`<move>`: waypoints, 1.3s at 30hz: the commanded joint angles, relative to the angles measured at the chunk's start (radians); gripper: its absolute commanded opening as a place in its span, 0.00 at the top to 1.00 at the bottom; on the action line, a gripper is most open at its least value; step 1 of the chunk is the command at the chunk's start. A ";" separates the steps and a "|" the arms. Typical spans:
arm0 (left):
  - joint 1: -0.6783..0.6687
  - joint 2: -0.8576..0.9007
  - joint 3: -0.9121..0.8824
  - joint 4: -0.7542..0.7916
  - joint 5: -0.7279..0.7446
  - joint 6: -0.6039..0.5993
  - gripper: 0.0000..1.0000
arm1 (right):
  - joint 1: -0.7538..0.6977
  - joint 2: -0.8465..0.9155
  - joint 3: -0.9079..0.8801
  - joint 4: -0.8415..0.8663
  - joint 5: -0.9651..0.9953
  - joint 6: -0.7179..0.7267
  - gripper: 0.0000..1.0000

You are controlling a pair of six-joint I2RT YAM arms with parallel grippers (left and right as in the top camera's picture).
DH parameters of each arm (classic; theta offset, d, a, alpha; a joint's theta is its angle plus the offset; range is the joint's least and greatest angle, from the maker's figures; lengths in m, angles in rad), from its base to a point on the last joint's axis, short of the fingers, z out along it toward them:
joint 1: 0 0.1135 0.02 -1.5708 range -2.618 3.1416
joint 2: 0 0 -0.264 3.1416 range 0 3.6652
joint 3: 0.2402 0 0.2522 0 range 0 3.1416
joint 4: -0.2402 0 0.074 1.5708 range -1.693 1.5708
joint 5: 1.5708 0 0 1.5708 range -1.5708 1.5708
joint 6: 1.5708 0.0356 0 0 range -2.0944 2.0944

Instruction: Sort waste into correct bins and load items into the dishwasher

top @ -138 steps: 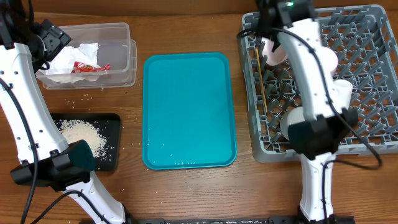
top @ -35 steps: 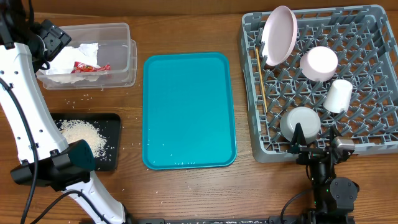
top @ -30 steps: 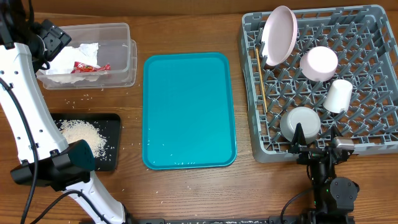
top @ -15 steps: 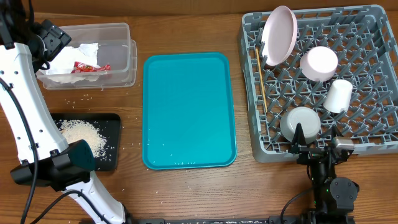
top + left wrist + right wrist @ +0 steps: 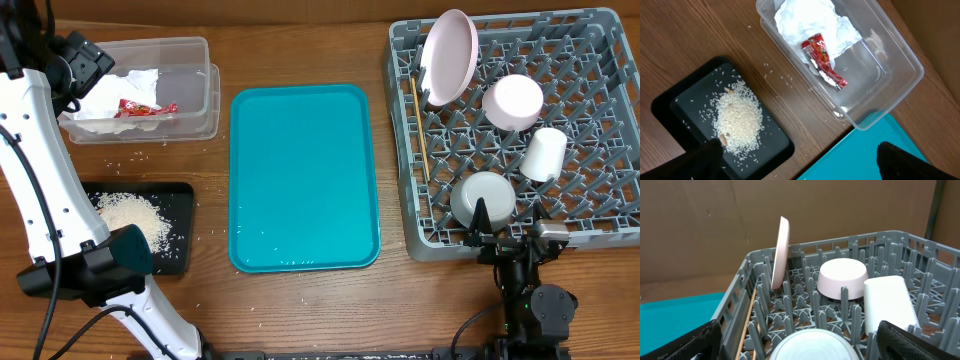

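Note:
The grey dish rack [image 5: 600,40] holds an upright plate [image 5: 449,57], an upturned dish [image 5: 513,102], a lying cup [image 5: 544,153], an upturned white bowl [image 5: 483,197] and chopsticks [image 5: 420,130]. The clear tub [image 5: 190,50] holds the napkin [image 5: 115,90] and red wrapper [image 5: 145,108]. The black tray [image 5: 180,200] holds rice [image 5: 130,215]. My right gripper [image 5: 507,222] is open and empty at the rack's front edge, just in front of the bowl [image 5: 812,347]. My left gripper [image 5: 800,162] is open and empty, high above the tub [image 5: 900,60] and black tray [image 5: 775,145].
A large teal tray [image 5: 305,180] lies between the bins and the rack. Loose grains [image 5: 130,160] are scattered on the wooden table between the tub and the black tray. The left arm stands tall along the table's left side.
The right arm was stretched over the rack by the plate 4.6 s ago; it now sits folded at the rack's front edge. Nothing has moved in the last second.

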 commanded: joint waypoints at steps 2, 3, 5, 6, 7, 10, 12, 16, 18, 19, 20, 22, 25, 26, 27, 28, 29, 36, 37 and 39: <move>-0.002 -0.001 0.004 -0.011 -0.006 0.131 0.00 | -0.002 -0.009 -0.010 0.006 0.012 -0.003 0.00; -0.004 -0.007 -0.002 -0.011 -0.002 0.133 0.00 | -0.002 -0.009 -0.010 0.006 0.012 -0.003 0.00; -0.016 -0.038 -0.047 -0.009 0.009 0.132 0.00 | -0.002 -0.009 -0.010 0.006 0.012 -0.003 0.00; -0.024 -0.062 -0.088 0.000 0.007 0.132 0.00 | -0.002 -0.009 -0.010 0.006 0.012 -0.003 0.00; -0.032 -0.105 -0.163 0.027 -0.004 0.133 0.00 | -0.002 -0.009 -0.010 0.006 0.012 -0.003 0.00; -0.062 -0.227 -0.385 0.133 -0.031 0.142 0.00 | -0.002 -0.009 -0.010 0.006 0.012 -0.004 0.00; -0.089 -0.332 -0.571 0.242 -0.029 0.174 0.00 | -0.002 -0.009 -0.010 0.006 0.012 -0.004 0.00; -0.153 -0.563 -0.916 0.446 -0.025 0.193 0.00 | -0.002 -0.009 -0.010 0.006 0.012 -0.003 0.00; -0.180 -0.680 -1.071 0.527 -0.025 0.198 0.00 | -0.002 -0.009 -0.010 0.006 0.012 -0.003 0.00; -0.201 -0.773 -1.194 0.589 -0.025 0.206 0.00 | -0.002 -0.009 -0.010 0.006 0.012 -0.003 0.00; -0.210 -0.819 -1.255 0.622 -0.024 0.214 0.00 | -0.002 -0.009 -0.010 0.006 0.012 -0.003 0.00; -0.219 -0.919 -1.383 0.703 -0.003 0.255 0.00 | -0.002 -0.009 -0.010 0.006 0.012 -0.003 0.00; -0.219 -1.074 -1.576 0.842 0.084 0.354 0.00 | -0.002 -0.009 -0.010 0.006 0.012 -0.003 0.00; -0.219 -1.119 -1.631 0.883 0.111 0.388 0.00 | -0.002 -0.009 -0.010 0.006 0.012 -0.003 0.00; -0.219 -1.165 -1.687 0.927 0.139 0.421 0.00 | -0.002 -0.009 -0.010 0.006 0.012 -0.003 0.00; -0.219 -1.217 -1.750 0.979 0.167 0.453 0.00 | -0.002 -0.009 -0.010 0.006 0.012 -0.004 0.00; -0.219 -1.269 -1.815 1.032 0.189 0.479 0.00 | -0.002 -0.009 -0.010 0.006 0.012 -0.004 0.00; -0.219 -1.599 -2.189 1.350 0.203 0.480 0.00 | -0.002 -0.009 -0.010 0.006 0.012 -0.004 0.00; -0.220 -1.634 -2.225 1.385 0.202 0.481 0.00 | -0.002 -0.009 -0.010 0.006 0.012 -0.004 0.00; -0.221 -1.695 -2.292 1.454 0.202 0.481 0.00 | -0.002 -0.009 -0.010 0.006 0.012 -0.003 0.00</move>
